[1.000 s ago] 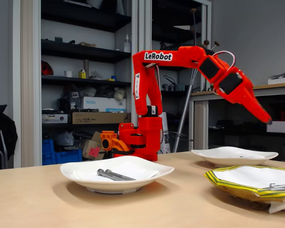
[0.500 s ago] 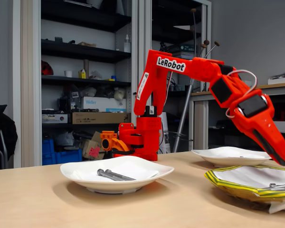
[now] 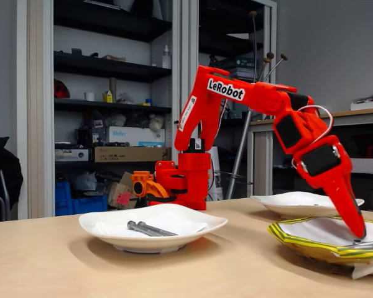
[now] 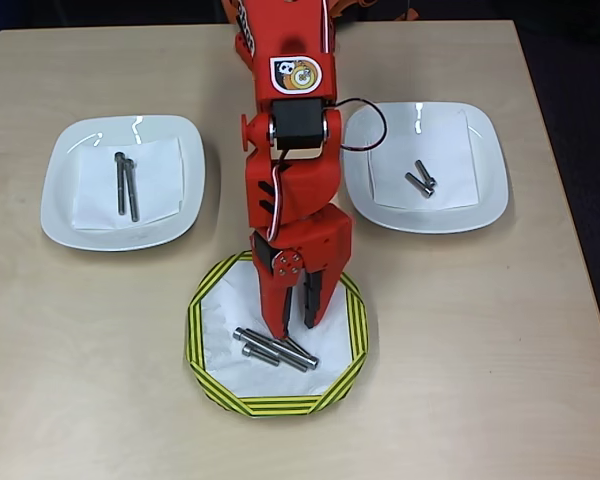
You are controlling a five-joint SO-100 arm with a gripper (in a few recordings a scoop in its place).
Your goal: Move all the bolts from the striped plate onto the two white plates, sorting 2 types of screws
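Overhead view puts the yellow, dark-striped plate (image 4: 202, 345) nearest on the table (image 4: 500, 330), with grey metal bolts (image 4: 275, 349) in its white centre. The red two-finger pincer (image 4: 295, 322) stands over them, jaws slightly parted, holding nothing: a pick-up seems in hand, needing closure on one bolt. Beyond, two plain white plates (image 4: 60, 215) (image 4: 490, 195) carry sorted bolts.

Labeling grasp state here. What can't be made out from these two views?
- Pincer contact with the bolts: overhead view, the fingers overlap the pile; grip unclear.
- Bolt count on the striped plate: overhead view, the pincer covers part.
- Striped plate in the fixed view: cut by the right edge.
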